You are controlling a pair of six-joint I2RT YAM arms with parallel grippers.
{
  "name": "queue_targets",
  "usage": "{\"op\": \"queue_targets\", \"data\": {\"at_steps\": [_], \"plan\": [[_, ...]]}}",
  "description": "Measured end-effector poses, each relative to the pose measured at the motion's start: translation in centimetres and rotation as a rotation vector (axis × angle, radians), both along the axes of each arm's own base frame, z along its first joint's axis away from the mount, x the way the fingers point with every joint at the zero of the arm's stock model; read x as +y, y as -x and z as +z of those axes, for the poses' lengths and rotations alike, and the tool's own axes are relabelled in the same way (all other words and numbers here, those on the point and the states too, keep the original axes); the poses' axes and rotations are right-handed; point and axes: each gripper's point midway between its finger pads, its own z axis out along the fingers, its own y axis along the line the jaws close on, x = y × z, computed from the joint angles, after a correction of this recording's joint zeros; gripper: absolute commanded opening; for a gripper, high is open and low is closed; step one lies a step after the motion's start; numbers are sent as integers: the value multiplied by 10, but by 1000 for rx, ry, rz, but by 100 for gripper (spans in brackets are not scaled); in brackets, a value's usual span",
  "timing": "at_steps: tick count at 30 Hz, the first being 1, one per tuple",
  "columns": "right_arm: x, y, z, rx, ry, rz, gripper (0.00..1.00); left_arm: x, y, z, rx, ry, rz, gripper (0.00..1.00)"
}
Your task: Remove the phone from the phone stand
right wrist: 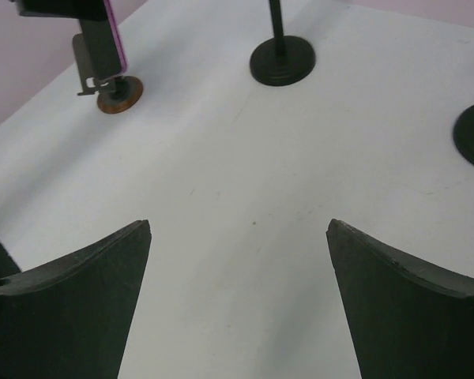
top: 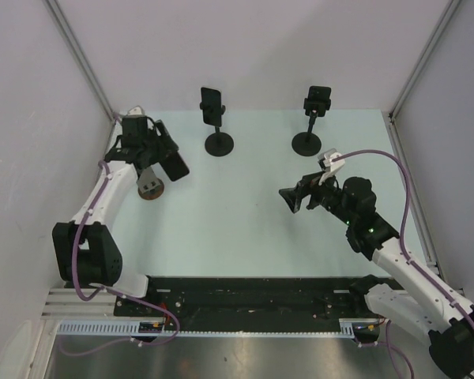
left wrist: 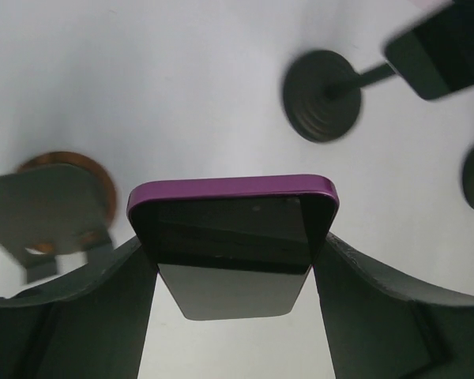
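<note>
The left gripper (top: 166,158) was clamped on the phone (left wrist: 233,213). Its two fingers (left wrist: 87,292) pressed the long sides of the purple-edged case, with the dark screen facing the wrist camera. In the left wrist view the phone stand (left wrist: 57,201), with its brown round base, stood at 9 o'clock from the phone. It was just beside the phone, and its grey cradle held nothing. From above, the stand sat at about 7 o'clock from the held phone.

Two black stands were farther back on the table (top: 245,229). One (top: 219,144) was at 2 o'clock from the left gripper and the other (top: 306,142) at 12 o'clock from the right gripper (top: 294,199). Each carried a dark phone (top: 212,102) (top: 318,100), well apart from the held one.

The right gripper hung over bare table with its jaws spread wide and nothing between them.
</note>
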Motion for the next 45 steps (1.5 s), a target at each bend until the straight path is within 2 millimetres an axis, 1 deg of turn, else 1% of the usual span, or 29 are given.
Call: {"op": "queue_targets", "data": {"at_steps": [6,7,10,11,13,15,19,21,24,28,30,33,34,36,37,38,39,41,42,44,45], "plan": [[24,-2,-11,93,-81,77,100,-82,8,9,10,147,-160,0],[26,-3,-12,105,-91,84,100,-93,9,10,12,165,-182,0],[35,-6,-17,155,-137,102,100,-134,15,12,34,226,-259,0],[38,-7,-18,169,-152,105,100,-144,17,12,41,238,-278,0],[44,-11,-26,210,-175,112,93,-171,22,10,65,272,-330,0],[51,-15,-35,245,-188,126,91,-192,26,9,86,301,-365,0],[60,-21,-54,304,-197,143,86,-225,34,1,137,347,-410,0],[64,-24,-59,312,-201,150,84,-239,39,-6,166,371,-423,1],[71,-29,-60,300,-216,160,80,-254,46,-17,217,404,-431,0],[78,-35,-66,302,-229,166,74,-268,53,-26,266,439,-434,0],[81,-36,-71,308,-229,170,72,-272,54,-26,273,454,-439,0],[86,-38,-76,313,-234,175,63,-275,54,-21,268,476,-441,0],[87,-39,-78,315,-236,176,55,-276,53,-19,264,483,-442,0],[90,-39,-80,320,-239,179,47,-279,52,-15,254,494,-451,0],[91,-40,-81,322,-244,179,39,-280,51,-13,249,501,-453,0],[91,-40,-80,320,-248,180,34,-281,51,-12,245,506,-457,0],[92,-41,-80,319,-251,181,24,-282,50,-11,243,509,-459,0],[93,-42,-79,314,-259,182,11,-283,51,-10,243,512,-463,0],[93,-42,-79,318,-265,180,0,-283,51,-10,244,514,-465,0],[92,-43,-79,334,-277,167,0,-285,51,-8,239,519,-477,2],[91,-43,-79,337,-280,164,0,-285,50,-8,234,520,-478,10]]}}
